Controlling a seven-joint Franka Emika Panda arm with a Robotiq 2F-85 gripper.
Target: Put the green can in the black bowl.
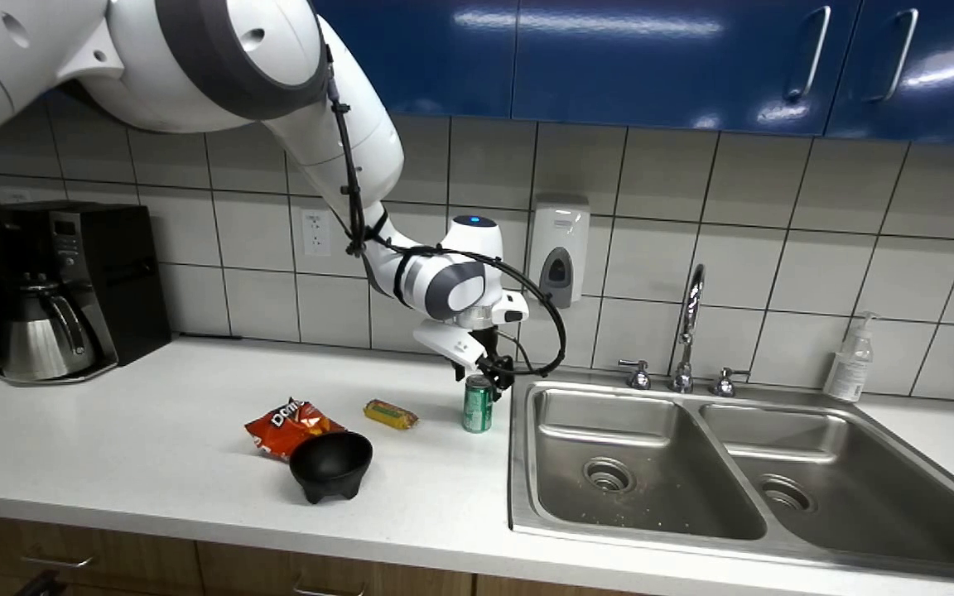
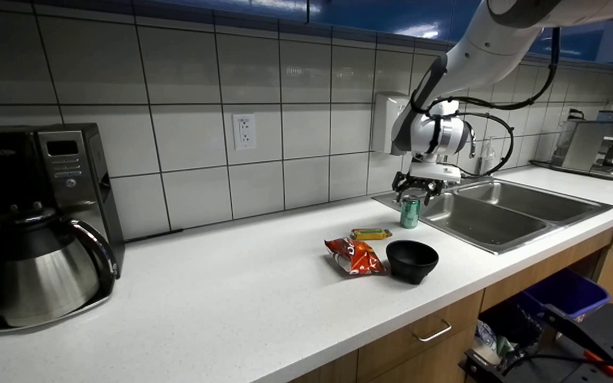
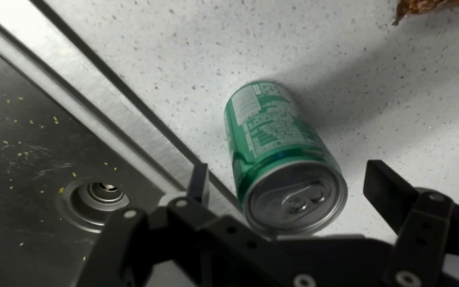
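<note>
Low in the wrist view, the black jointed gripper (image 3: 286, 177) gapes wide, empty, near the slim green metal can (image 3: 273, 131). Descend straight, close gently

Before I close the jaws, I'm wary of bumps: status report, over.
Jaws open, flanking can in wrist view, not gripping. Can upright on counter. Sink rim close beside it. Bowl farther off, beside chip bag.

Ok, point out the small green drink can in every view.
In an exterior view: small green drink can, below the middle.
In an exterior view: can, right of centre.
Wrist view: can, just right of centre.
Shared landmark: the stainless-steel sink, beside the can in every view.
</note>
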